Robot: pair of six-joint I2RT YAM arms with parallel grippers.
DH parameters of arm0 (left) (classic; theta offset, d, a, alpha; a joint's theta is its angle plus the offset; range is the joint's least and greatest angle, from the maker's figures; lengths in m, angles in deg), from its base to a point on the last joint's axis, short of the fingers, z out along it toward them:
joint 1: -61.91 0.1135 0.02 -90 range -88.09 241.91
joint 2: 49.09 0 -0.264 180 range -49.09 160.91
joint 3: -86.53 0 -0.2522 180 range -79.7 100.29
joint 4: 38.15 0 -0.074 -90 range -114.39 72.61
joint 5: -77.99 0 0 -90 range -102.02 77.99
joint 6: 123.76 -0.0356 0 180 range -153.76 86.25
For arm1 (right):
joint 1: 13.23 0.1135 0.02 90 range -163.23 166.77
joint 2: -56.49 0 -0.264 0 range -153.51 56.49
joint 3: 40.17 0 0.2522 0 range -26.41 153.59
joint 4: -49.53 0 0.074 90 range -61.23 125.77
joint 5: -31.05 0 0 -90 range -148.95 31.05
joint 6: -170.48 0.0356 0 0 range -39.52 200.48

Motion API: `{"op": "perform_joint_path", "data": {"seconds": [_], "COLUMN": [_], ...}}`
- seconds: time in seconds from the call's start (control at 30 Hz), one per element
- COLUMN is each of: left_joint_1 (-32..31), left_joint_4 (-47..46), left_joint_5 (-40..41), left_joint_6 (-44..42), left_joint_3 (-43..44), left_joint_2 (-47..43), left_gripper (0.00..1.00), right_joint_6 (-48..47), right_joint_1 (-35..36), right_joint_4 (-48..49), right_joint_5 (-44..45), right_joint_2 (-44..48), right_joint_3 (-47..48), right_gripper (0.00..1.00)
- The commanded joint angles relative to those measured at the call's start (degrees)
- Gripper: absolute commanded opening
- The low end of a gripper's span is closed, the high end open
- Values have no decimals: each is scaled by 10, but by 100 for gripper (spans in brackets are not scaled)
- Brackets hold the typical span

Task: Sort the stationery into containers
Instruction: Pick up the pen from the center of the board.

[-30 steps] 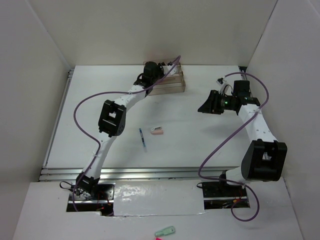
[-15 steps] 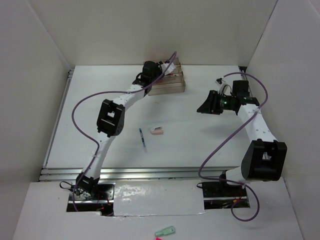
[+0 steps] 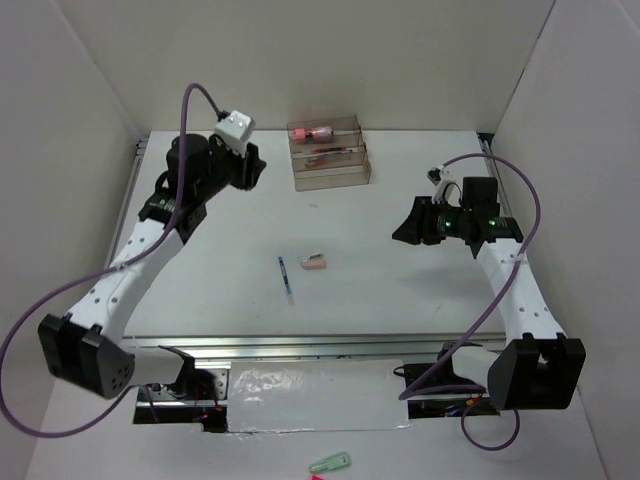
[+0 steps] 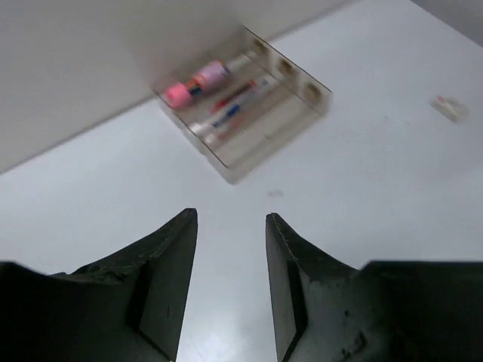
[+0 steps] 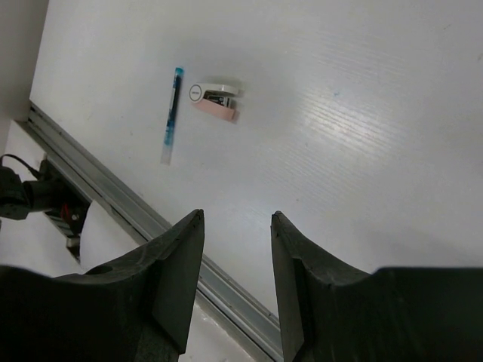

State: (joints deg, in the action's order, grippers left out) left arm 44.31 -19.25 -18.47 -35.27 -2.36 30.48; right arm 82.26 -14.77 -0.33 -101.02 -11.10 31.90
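Observation:
The clear smoky organiser (image 3: 330, 175) stands at the back of the table, with a pink item in its rear compartment and red pens in the middle one; it also shows in the left wrist view (image 4: 306, 113). A blue pen (image 3: 285, 277) and a pink-and-white stapler (image 3: 313, 262) lie mid-table; both show in the right wrist view, the pen (image 5: 172, 115) left of the stapler (image 5: 216, 102). My left gripper (image 3: 252, 170) is open and empty, left of the organiser. My right gripper (image 3: 403, 228) is open and empty, right of the stapler.
A pale green clip-like item (image 3: 330, 463) lies off the table at the bottom edge. White walls enclose the table on three sides. A metal rail (image 3: 300, 346) runs along the near edge.
My left arm has swung back from over the organiser to the left and its gripper now hangs clear of it. My right gripper has shifted slightly toward the near edge.

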Motion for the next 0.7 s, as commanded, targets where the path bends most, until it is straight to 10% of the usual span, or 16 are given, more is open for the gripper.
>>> {"op": "perform_joint_path", "data": {"seconds": [0.0, 0.37, 0.67], "left_joint_1": [-27, -101, -136], "left_joint_4": [98, 246, 225], "left_joint_5": [-82, 43, 26], "left_joint_6": [22, 381, 455], "left_joint_3": [-95, -200, -269], "left_joint_2": [-49, -87, -28], "left_gripper": [54, 48, 47], "right_joint_6": [-12, -22, -21], "right_joint_1": [10, 12, 12], "right_joint_4": [-4, -16, -16], "right_joint_5": [30, 65, 78], "right_joint_2": [31, 91, 91], "right_joint_3": [-16, -43, -46], "right_gripper": [48, 48, 48]}}
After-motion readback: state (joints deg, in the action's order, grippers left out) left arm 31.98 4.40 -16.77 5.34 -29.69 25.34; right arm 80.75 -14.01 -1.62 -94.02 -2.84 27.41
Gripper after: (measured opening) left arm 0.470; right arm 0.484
